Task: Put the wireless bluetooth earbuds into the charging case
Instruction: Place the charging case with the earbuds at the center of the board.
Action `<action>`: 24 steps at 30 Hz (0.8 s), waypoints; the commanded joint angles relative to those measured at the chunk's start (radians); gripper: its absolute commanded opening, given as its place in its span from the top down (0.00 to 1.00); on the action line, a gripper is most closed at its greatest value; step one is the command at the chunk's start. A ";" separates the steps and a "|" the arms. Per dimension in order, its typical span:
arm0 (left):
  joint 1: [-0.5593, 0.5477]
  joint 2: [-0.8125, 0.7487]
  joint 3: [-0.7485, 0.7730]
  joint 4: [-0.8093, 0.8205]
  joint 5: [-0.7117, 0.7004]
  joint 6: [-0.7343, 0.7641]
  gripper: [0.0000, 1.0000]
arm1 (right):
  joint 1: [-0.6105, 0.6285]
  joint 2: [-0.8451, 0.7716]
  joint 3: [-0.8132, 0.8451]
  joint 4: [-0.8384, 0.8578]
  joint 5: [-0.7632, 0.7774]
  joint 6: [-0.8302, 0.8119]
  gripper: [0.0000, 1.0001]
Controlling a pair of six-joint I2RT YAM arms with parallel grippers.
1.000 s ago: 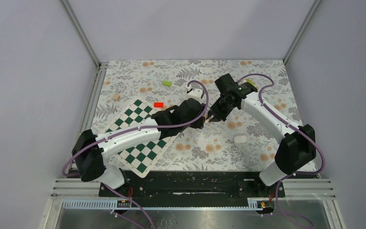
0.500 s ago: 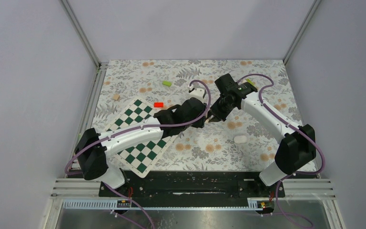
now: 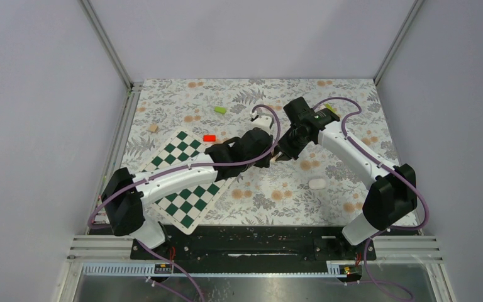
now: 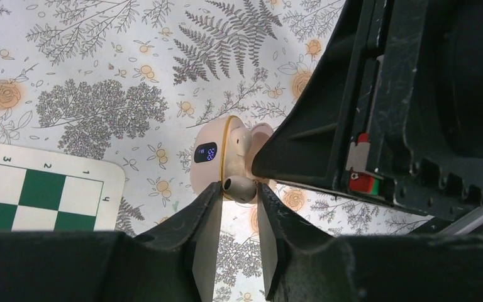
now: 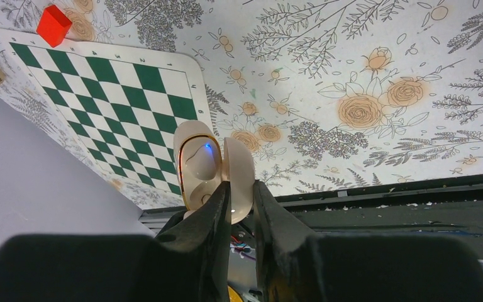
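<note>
I see the charging case just past my left gripper tips: pale cream-pink shell, thin orange seam line, small dark panel with blue digits. The earbud between those black fingers is the same cream. My right gripper is black too; on its camera the case shows an orange-red rim line and a blue dot of light. The cloth beyond the fingers is white with a grey fern-and-leaf print and peach-orange roses. The chessboard, left of the right fingers, has green and white checks with a white border, and there's a red block past its far corner. Overhead I see a lime-green block, a tan block, purple cables, and white-and-black arms.
</note>
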 commanded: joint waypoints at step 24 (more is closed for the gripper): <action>0.041 -0.053 0.018 0.021 0.060 0.123 0.27 | 0.003 -0.044 0.009 0.011 -0.048 -0.082 1.00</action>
